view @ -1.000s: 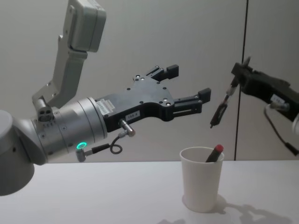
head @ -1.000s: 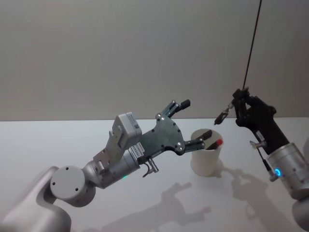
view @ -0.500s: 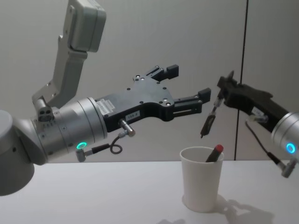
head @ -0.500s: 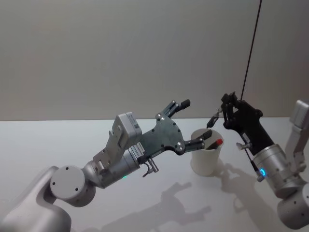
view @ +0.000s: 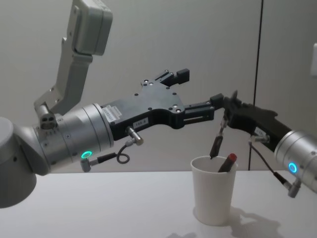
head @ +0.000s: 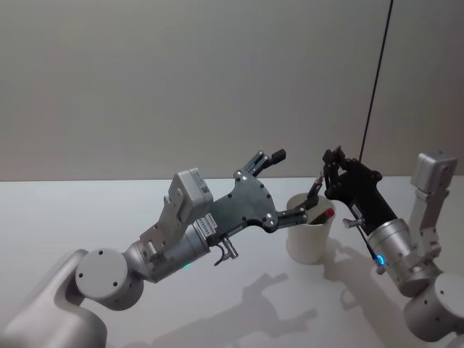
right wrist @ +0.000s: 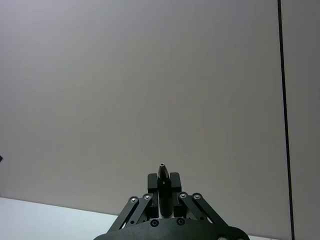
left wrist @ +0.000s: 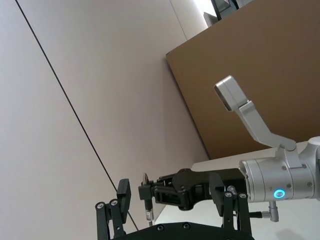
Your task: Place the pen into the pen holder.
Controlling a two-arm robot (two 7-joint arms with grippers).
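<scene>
The right tool (view: 227, 110) was clamped on a dark pen (view: 216, 143), tip just above the pen holder (view: 213, 191) near the counter's (view: 99, 208) back edge. The left tool (view: 198, 91) hung beside it, fingers apart — a slight drift could knock the pen against the rim or the red-capped pen (view: 228, 162) inside

Left pincer (view: 200, 89) spread; right pincer (view: 225, 110) clamped.

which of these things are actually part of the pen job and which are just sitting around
Part of the job:
- black pen, hanging from the right gripper, tip just above the cup mouth
- pen holder, a white paper cup on the table

Just there:
- red-capped pen already leaning inside the cup
- left gripper, open, raised in the air left of the cup, holding nothing
</scene>
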